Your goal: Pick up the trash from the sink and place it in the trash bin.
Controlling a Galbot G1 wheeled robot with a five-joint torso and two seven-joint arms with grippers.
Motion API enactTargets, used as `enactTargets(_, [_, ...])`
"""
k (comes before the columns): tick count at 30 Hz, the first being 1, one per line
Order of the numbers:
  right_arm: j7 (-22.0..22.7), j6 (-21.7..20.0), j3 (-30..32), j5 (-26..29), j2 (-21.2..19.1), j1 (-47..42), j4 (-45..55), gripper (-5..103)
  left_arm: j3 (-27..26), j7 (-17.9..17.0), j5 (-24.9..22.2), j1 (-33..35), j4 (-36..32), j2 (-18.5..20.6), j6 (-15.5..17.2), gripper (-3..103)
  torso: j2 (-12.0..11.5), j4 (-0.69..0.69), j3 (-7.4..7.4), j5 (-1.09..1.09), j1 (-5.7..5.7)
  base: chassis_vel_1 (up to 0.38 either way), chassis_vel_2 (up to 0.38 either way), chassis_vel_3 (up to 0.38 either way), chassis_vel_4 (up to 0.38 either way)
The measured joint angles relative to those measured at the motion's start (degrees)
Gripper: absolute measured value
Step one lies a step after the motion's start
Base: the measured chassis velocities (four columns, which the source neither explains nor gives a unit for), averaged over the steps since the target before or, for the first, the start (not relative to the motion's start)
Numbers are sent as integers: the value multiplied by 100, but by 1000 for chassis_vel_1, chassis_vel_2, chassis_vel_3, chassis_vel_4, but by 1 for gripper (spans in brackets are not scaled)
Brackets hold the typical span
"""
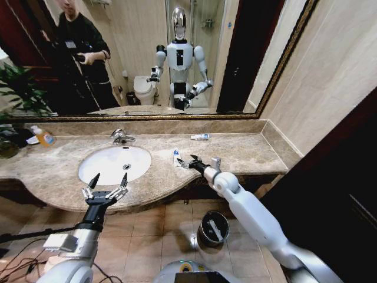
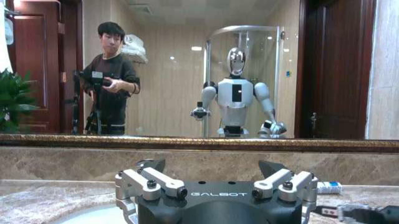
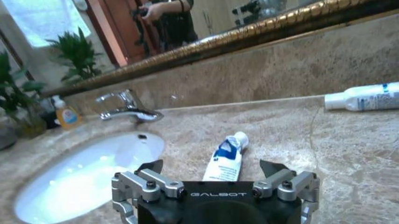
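A white-and-blue tube (image 1: 176, 157) lies mid-frame on the counter (image 1: 247, 150), right of the sink (image 1: 113, 164). The right gripper (image 1: 187, 161), open, sits just beside it. The left gripper (image 1: 108, 181), open, hovers lower left. The bin (image 1: 212, 229) stands below.

"GALBOT" stands on the left hand (image 2: 221, 186) and right hand (image 3: 215, 184).

A clear bottle of orange liquid (image 1: 45, 138) stands at the counter's left end beside a leafy green plant (image 1: 17, 94), below a wide gold-framed wall mirror (image 1: 147, 59).
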Motion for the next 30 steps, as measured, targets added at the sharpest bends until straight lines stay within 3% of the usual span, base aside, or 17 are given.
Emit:
enactTargets(9, [321, 350, -338, -501, 402, 329, -727, 100, 0, 0, 0, 0, 0, 0, 0, 100, 0, 0, -1, -1, -1, 0, 0, 0, 0])
enactTargets(21, [338, 447, -440, -723, 513, 426, -1068, 103, 0, 0, 0, 0, 0, 0, 0, 100, 0, -1, -1, 0, -1, 0, 0, 0, 0])
enactTargets(30, [385, 442, -522, -920, 585, 461, -1197, 84, 0, 0, 0, 0, 0, 0, 0, 100, 1, -1, -1, 0, -1, 0, 0, 0, 0])
